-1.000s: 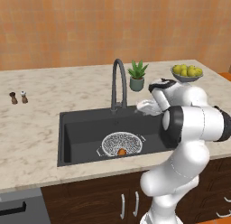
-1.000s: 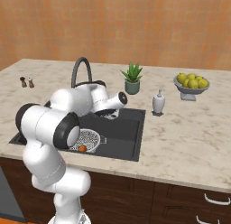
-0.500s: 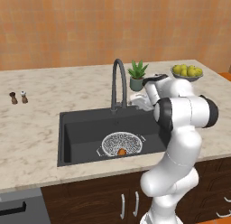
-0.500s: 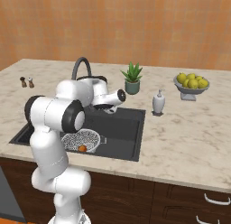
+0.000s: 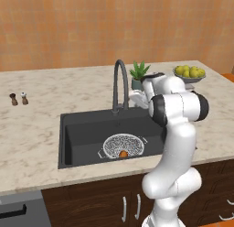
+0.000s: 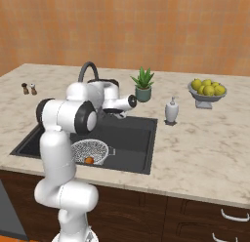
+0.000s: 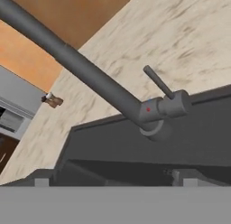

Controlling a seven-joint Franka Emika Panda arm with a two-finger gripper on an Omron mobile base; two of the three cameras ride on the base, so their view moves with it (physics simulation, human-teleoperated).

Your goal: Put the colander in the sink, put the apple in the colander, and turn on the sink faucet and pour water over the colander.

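Sink faucet [image 7: 97, 81]: rigid metal, fixed. Thin lever [image 7: 159, 82] at frame centre, likely slick; push from side. Jaws wide open, empty. Apple [image 5: 123, 154] in colander [image 5: 123, 145].

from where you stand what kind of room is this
A kitchen, rendered rather than real. A stone-look counter holds a dark sink with a gooseneck faucet, a colander sits in the basin, and a fruit bowl stands nearby.

Orange tiled wall [image 5: 68, 29] behind beige marble counter [image 5: 32, 125], dark cabinets [image 6: 146, 211] below.
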